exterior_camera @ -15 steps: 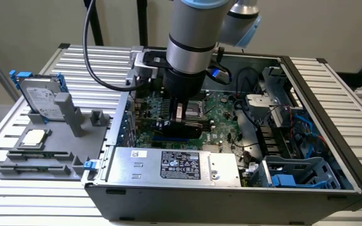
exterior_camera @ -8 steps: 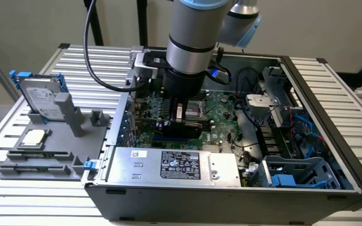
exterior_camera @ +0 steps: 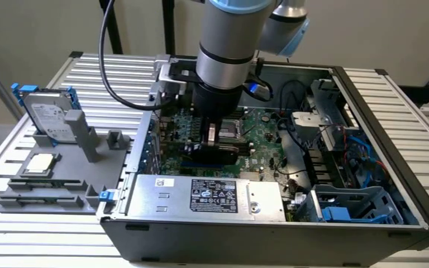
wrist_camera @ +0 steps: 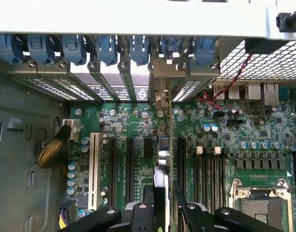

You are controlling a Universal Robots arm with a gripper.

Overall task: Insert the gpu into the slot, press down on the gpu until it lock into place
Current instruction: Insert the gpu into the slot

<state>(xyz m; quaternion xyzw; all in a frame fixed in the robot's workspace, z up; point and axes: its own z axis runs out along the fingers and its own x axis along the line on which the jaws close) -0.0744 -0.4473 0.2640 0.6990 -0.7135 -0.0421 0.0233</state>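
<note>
End effector (wrist_camera: 163, 195): clamping the gpu (wrist_camera: 162, 151) edge-on between both fingers.
Progress: gpu standing upright over the slot (exterior_camera: 199, 166), seemingly entering it.
Left: locking not yet showing.

One gpu (exterior_camera: 216, 152), one hard drive (exterior_camera: 49, 114) (one power-supply box (exterior_camera: 207, 195)).

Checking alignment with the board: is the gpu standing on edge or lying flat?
On edge: the wrist view shows the gpu as a thin strip perpendicular to the green board, clamped in the tool.

Hand (exterior_camera: 216, 137) holding gpu (exterior_camera: 225, 154), low inside open computer case (exterior_camera: 274, 240), above blue slot (exterior_camera: 201, 166)
</note>
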